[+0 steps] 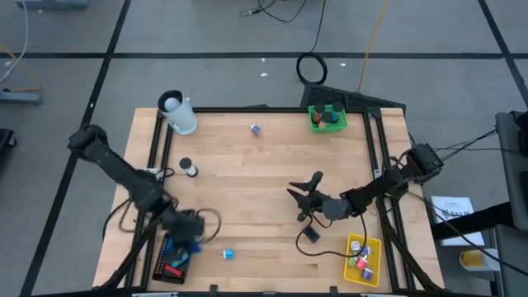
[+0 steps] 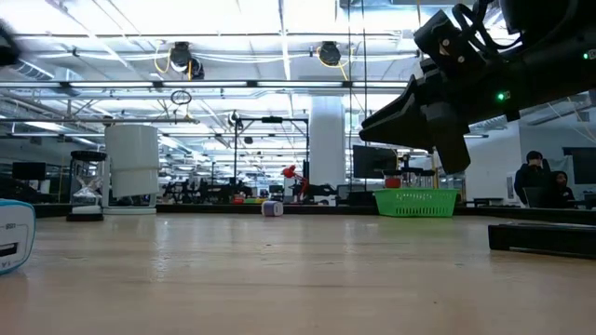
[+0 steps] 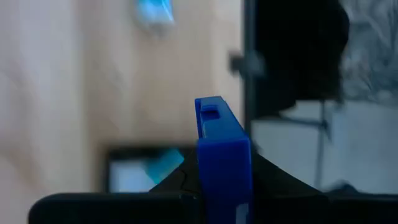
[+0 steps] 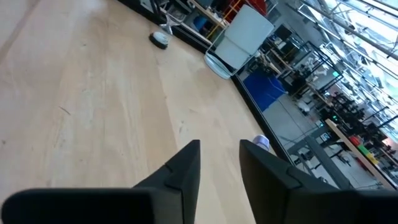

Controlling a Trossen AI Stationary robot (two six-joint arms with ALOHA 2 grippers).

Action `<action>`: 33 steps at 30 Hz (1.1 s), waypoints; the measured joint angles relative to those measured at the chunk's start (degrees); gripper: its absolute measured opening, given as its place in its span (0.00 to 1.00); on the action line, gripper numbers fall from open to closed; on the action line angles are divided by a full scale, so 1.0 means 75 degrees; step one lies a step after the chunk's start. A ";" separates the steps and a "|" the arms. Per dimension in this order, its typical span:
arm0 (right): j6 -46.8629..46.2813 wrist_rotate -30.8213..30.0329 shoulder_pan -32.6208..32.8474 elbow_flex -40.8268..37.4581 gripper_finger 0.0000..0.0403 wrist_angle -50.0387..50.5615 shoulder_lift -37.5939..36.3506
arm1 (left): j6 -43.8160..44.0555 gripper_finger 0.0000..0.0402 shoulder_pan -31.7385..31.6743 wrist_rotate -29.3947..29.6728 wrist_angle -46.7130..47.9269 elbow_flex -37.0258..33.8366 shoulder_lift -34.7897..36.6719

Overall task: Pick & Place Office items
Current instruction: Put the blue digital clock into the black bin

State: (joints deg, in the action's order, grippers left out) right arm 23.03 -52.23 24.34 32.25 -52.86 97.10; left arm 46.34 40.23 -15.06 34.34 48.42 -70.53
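The left hand (image 1: 191, 245) is clamped on a blue block (image 3: 222, 162) at about seven o'clock on the surface (image 1: 247, 190), over the black tray (image 1: 167, 266). The block looks light, rigid and smooth-sided, so a grip across its flat faces should hold it. The right hand (image 1: 302, 202) hovers near the middle of the table, fingers slightly apart and empty. A teal piece (image 1: 228, 255) lies just beside the tray.

Open industrial lab: ceiling trusses (image 2: 279, 88), taped concrete floor (image 1: 206, 33), workstations.
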 joint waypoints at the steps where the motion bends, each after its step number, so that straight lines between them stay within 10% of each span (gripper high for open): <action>1: -0.0003 0.0003 0.0000 0.0000 0.25 0.0000 0.0000 | 0.0316 0.15 0.0267 -0.0072 0.0004 0.0000 -0.0041; 12: -0.0006 0.0009 0.0001 0.0000 0.24 0.0000 0.0000 | 0.2133 0.15 0.2215 0.0784 0.0229 -0.0012 -0.0620; 33: -0.0006 0.0026 0.0002 0.0000 0.24 0.0000 -0.0003 | 0.3783 0.32 0.2521 0.0572 -0.0778 -0.0012 -0.1289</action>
State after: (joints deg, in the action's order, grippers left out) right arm 22.98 -52.03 24.36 32.25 -52.86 97.08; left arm 74.71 59.13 -10.77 28.50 48.34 -80.20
